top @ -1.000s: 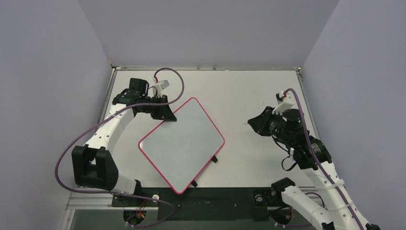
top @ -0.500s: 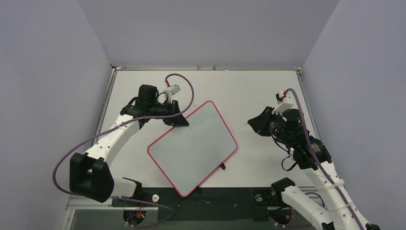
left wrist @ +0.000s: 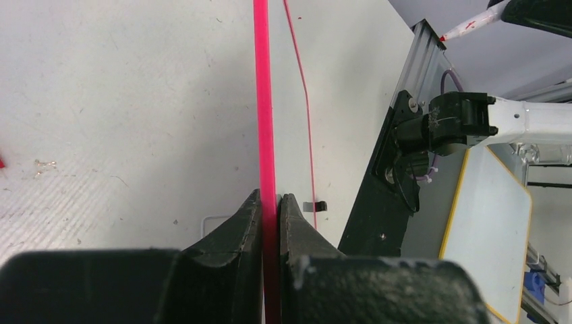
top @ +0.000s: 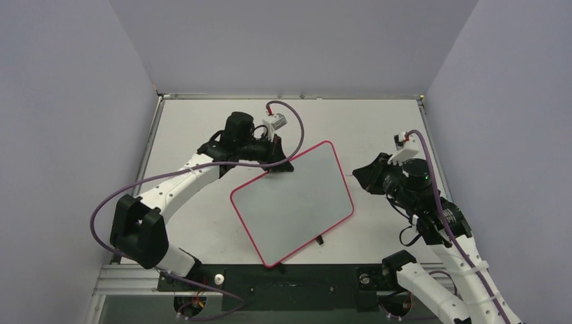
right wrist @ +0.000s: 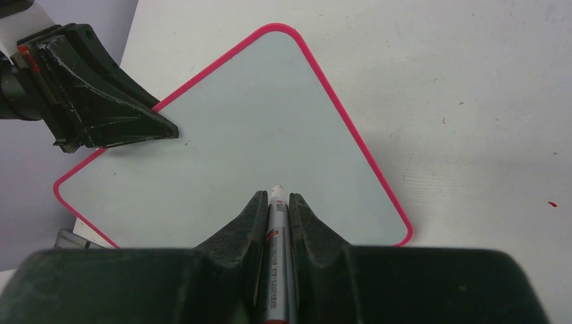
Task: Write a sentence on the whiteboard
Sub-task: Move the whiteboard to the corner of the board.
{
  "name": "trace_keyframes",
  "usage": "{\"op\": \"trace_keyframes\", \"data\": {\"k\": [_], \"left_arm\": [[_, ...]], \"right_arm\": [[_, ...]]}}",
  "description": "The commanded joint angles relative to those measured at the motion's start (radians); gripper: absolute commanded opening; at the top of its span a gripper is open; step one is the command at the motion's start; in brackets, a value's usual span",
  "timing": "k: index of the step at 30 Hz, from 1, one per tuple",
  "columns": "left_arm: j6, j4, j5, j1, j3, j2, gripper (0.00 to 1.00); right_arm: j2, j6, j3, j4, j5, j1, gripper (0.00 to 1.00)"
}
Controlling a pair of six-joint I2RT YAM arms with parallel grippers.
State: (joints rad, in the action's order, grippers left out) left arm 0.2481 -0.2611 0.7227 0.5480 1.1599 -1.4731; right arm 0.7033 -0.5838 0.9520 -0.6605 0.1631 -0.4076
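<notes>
The whiteboard (top: 293, 202) lay skewed at frame centre, stiff, light, and probably slippery. The left gripper (top: 279, 166) pinched its upper-left rim, and the right gripper (top: 359, 177) clamped a marker (right wrist: 276, 229).

Lavender walls (top: 67, 135), pale grey tabletop (top: 364, 121)

The worktop (top: 378, 121) I work on is pale grey and scuffed, with one tiny red speck (right wrist: 552, 203) on it. Plain lavender walls (top: 67, 101) box me in. Past the black strip (top: 297, 278) along its near edge I see a yellow-rimmed board (left wrist: 485, 223).
</notes>
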Motion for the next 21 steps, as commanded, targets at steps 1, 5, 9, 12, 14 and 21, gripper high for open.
{"op": "trace_keyframes", "data": {"k": [1,5,9,12,14,21], "left_arm": [[-0.239,-0.131,-0.026,0.030,0.082,-0.080,0.00],[-0.354,-0.271,0.016,0.033,0.154,-0.127,0.00],[-0.400,-0.351,-0.003,0.023,0.166,-0.104,0.00],[-0.404,-0.383,-0.003,0.016,0.181,-0.069,0.00],[-0.415,-0.421,-0.017,0.015,0.205,-0.061,0.00],[-0.441,-0.528,-0.080,0.010,0.200,-0.069,0.00]], "right_arm": [[-0.029,0.016,-0.016,0.006,-0.044,-0.004,0.00],[-0.033,0.018,-0.023,0.005,-0.047,-0.003,0.00],[-0.034,0.019,-0.028,0.006,-0.045,-0.001,0.00],[-0.034,0.020,-0.032,0.014,-0.037,-0.001,0.00],[-0.033,0.021,-0.033,0.023,-0.030,-0.001,0.00],[-0.040,0.020,-0.043,0.045,-0.020,-0.001,0.00]]}}
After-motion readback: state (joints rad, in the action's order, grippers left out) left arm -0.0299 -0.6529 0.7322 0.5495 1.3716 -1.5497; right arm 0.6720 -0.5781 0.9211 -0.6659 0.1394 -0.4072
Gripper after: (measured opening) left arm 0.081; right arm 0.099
